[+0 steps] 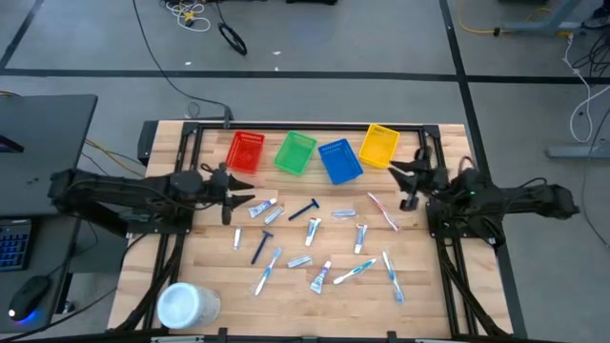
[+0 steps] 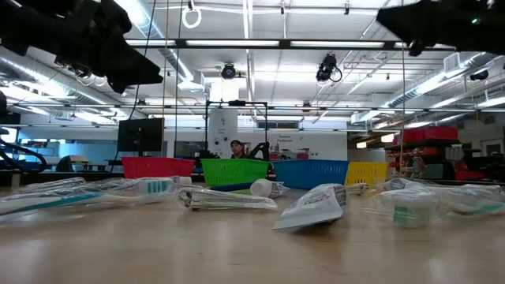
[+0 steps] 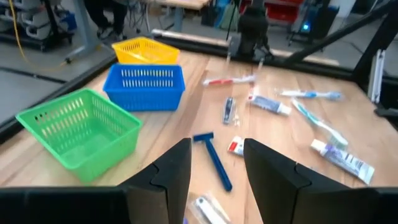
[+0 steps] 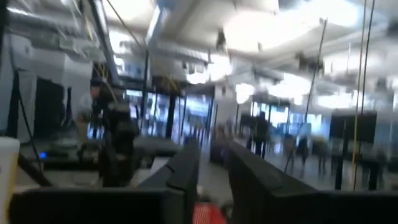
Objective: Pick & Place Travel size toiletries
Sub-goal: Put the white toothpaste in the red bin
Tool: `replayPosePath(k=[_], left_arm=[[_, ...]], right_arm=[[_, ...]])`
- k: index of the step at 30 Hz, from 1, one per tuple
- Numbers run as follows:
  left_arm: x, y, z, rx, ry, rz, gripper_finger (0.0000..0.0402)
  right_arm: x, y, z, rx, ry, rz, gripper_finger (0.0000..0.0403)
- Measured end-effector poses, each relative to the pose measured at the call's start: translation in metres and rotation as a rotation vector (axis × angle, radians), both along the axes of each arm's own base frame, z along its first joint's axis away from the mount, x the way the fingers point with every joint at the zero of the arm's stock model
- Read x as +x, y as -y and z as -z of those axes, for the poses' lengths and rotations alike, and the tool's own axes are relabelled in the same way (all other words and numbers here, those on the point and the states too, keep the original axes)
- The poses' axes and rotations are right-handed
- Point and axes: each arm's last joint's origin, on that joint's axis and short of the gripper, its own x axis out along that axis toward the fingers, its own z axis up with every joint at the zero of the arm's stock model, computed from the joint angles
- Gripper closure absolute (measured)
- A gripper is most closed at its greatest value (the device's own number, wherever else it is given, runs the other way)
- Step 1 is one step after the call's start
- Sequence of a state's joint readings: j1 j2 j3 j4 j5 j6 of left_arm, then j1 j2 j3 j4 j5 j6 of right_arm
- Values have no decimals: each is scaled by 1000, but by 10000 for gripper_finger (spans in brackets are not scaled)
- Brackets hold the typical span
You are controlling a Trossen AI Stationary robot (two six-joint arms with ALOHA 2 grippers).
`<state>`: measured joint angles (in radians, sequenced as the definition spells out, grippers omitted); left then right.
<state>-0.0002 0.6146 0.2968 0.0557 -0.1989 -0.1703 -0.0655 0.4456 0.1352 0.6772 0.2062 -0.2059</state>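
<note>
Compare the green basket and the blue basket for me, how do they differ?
The green basket is bright green and sits level; the blue basket is blue and stands level on the table. In the row, the green basket neighbours the red basket, the blue basket the yellow basket. Both are slotted plastic, open-topped and look empty.

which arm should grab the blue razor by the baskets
Left. The left gripper hangs open close beside the razor, facing it; the right gripper sits further off.

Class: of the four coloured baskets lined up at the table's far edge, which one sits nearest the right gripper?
The yellow basket: it ends the row on the right gripper's side.
</note>
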Motion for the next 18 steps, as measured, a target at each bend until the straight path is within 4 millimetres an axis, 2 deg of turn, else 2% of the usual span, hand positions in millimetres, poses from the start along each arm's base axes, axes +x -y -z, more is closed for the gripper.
replayPosePath(k=[6,12,18], left_arm=[[10,0,15,-62,-110,-21,244],[16,1,33,-105,-249,-23,244],[13,0,50,-135,-405,-65,244]], right_arm=[[25,8,25,178,-165,-50,256],[41,13,48,308,-293,-37,248],[50,14,54,310,-295,-79,248]])
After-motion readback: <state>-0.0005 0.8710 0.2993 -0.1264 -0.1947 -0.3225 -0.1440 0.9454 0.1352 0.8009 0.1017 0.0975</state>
